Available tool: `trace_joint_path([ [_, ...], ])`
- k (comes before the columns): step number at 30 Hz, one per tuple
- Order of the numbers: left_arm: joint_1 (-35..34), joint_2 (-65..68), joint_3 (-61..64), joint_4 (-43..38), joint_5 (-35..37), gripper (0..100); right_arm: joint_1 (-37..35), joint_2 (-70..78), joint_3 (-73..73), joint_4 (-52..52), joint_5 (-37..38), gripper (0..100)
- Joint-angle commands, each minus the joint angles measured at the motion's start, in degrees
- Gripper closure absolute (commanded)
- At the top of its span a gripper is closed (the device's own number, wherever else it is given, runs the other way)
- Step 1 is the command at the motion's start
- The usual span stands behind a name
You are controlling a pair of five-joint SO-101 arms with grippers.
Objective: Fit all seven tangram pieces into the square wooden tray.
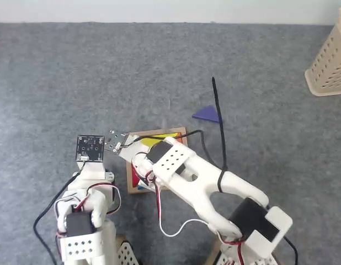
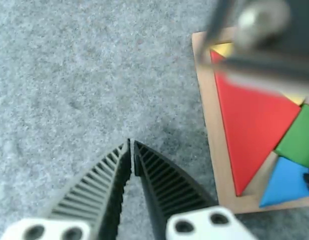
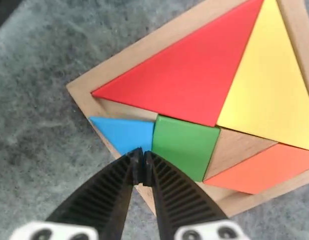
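The right pincer (image 3: pixel 142 159), closed tight and holding nothing, had its tip at the blue triangle (image 3: pixel 125 132) in the tray (image 3: pixel 79 89), likely to nudge it flush. The left pincer (image 2: pixel 131 150), also closed and empty, hung over the surface (image 2: pixel 69 75) beside the tray. A purple piece (image 1: pixel 207 114) lay well outside.

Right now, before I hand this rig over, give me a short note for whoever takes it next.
Left gripper: shut, empty, over the carpet beside the tray.
Right gripper: shut, empty, at the tray's edge by the blue triangle.
Done: red triangle, yellow triangle, green square, orange piece and the blue triangle sit in the tray.
To do: purple triangle lies on the carpet beyond the tray; a gap shows beside the green square.
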Motion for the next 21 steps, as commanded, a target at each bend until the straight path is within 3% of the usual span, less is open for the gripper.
trace_joint_path([
  [1, -0.2, -0.7, -0.3, 0.3, -0.4, 99, -0.5, 0.3, -2.0, -1.2, -0.6, 99.1],
  [16, -0.2, -0.7, -0.3, 0.3, -0.4, 99, -0.2, -4.3, -3.0, -2.1, -3.9, 99.1],
  [21, -0.2, -0.7, -0.3, 0.3, -0.4, 99, 7.3, -14.4, -3.1, 1.6, -4.0, 98.9],
])
